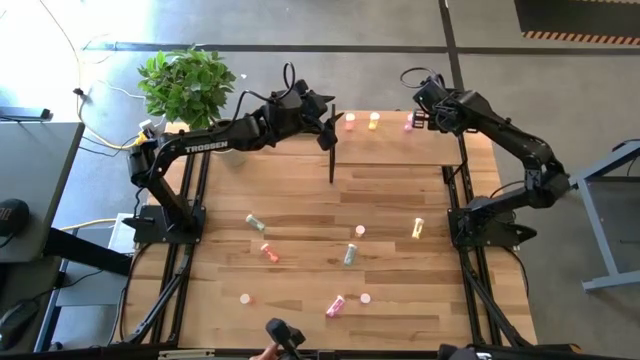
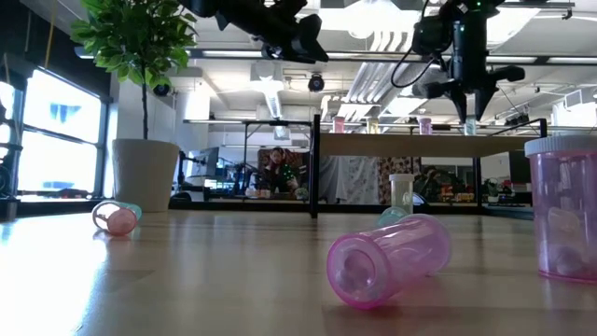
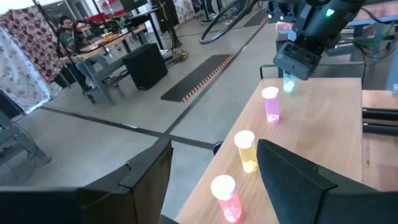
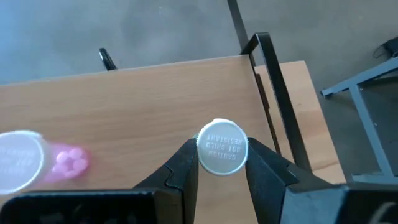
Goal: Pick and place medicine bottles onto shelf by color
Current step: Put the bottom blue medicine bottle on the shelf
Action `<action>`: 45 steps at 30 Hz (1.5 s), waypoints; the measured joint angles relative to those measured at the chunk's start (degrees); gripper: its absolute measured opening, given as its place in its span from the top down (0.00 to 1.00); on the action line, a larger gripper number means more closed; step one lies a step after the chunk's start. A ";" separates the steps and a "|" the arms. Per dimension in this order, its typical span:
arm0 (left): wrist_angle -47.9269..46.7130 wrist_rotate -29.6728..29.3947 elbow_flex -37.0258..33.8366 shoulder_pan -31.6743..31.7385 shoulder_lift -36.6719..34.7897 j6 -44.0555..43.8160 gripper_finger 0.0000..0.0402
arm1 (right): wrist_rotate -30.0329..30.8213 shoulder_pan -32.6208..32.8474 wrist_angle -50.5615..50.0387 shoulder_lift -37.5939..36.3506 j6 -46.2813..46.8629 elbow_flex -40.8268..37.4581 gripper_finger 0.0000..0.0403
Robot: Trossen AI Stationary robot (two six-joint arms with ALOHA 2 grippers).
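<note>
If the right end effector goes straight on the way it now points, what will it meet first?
The right end effector, shut on a white-capped bottle, points down at the shelf. Bare shelf wood would likely come first, the bottle's base touching beside the pink bottle; the remaining gap is unclear.

A leafy potted plant (image 1: 187, 85) stands at the counter's (image 1: 300, 205) eleven o'clock corner. Yellow cables (image 1: 95, 222) trail over the grey floor at nine o'clock. A person (image 2: 277, 171) sits far behind.
</note>
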 joint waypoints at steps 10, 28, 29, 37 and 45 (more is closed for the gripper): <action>0.00 -0.11 0.00 0.00 0.00 0.00 0.43 | -2.45 -1.13 1.86 0.00 -2.31 0.00 0.76; 0.00 -0.11 0.00 0.00 0.04 0.00 0.43 | -2.09 -1.09 1.88 1.89 -4.52 0.15 0.76; 0.00 -0.11 0.00 0.00 0.07 0.00 0.43 | -2.08 -1.11 1.91 1.98 -4.43 0.17 0.76; 0.00 -0.11 0.00 0.00 0.07 0.02 0.43 | -2.10 -1.10 1.65 2.03 -4.23 0.17 0.75; 0.01 -0.09 0.00 0.00 0.07 0.01 0.43 | -3.79 -1.11 0.42 2.36 -4.23 0.91 0.60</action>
